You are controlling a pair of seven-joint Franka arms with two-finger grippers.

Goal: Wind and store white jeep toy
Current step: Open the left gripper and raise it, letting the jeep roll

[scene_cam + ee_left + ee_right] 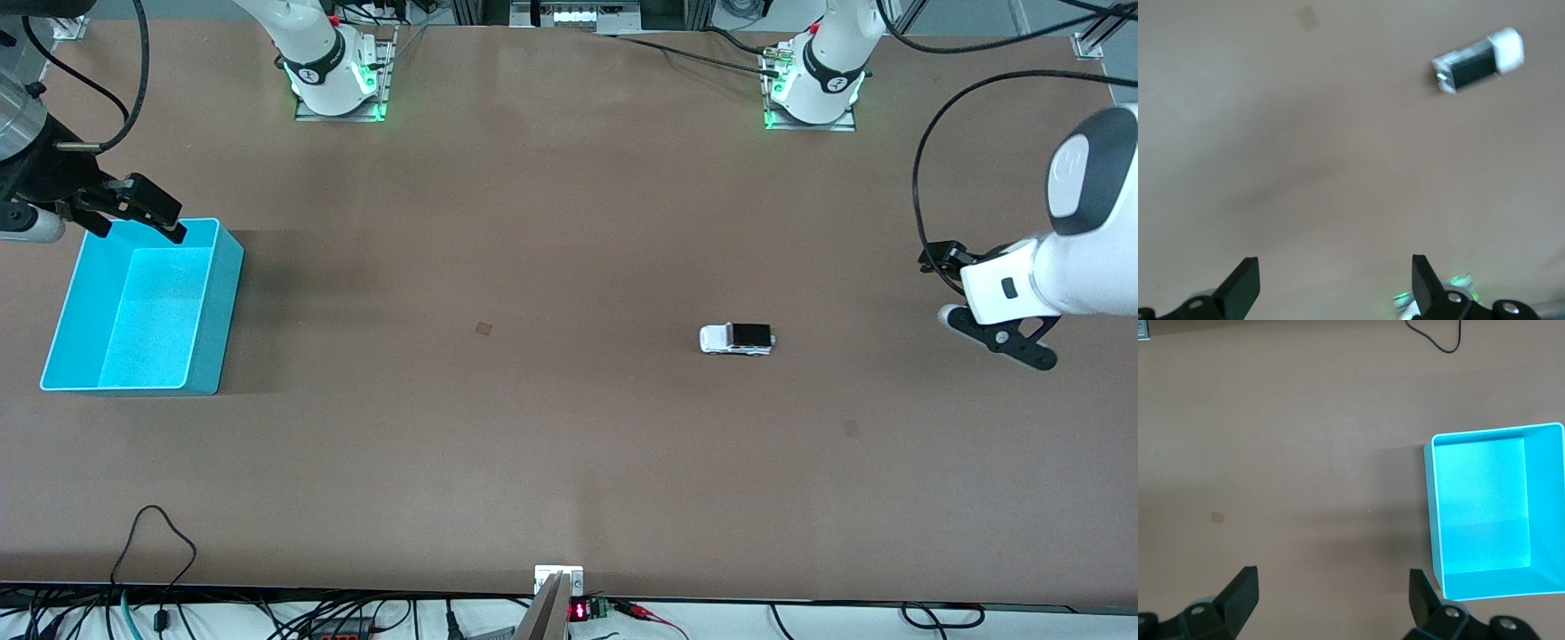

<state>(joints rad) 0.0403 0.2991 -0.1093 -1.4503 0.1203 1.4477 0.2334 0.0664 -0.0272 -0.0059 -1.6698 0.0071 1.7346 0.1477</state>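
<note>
Two grippers are in view for you, both empty with fingers spread wide. The white jeep toy point(737, 339) sits on its wheels on the brown table point(533, 444), right of centre in the front view, lying crosswise with its black roof panel toward the left arm's end. You will find it again in the upper right of the left wrist view point(1478, 61), slightly smeared, so wheel detail cannot be read there.

The left gripper point(994, 331) hangs at the right edge of the front view, over bare table toward the left arm's end, well apart from the jeep. Its two finger tips point(1242, 285) frame the bottom of its wrist view with mostly table between them.

The right gripper point(140, 216) is at the upper left of the front view, over the farther rim of the open turquoise bin point(213, 293). That bin point(1431, 513) looks empty.
</note>
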